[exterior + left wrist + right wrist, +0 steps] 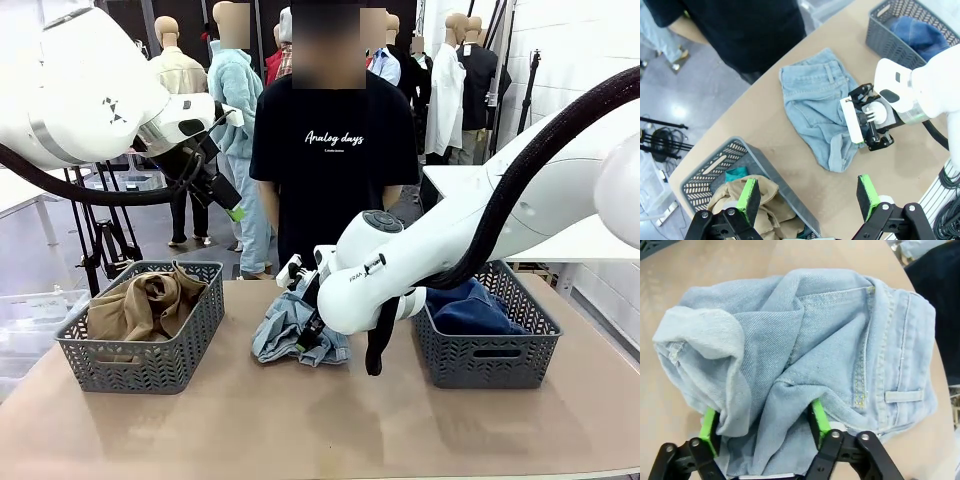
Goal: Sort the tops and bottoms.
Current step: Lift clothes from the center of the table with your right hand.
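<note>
Pale blue denim bottoms lie crumpled on the table's middle. My right gripper is down on them, its green pads wide apart with a fold of the denim between them. Darker denim bottoms lie in the right basket. A tan top fills the left basket, with a bit of a teal top beside it. My left gripper hangs open high above the left basket, holding nothing.
A person in a black T-shirt stands at the table's far edge, right behind the pale denim. The two grey lattice baskets flank the middle. Bare tabletop runs along the near side.
</note>
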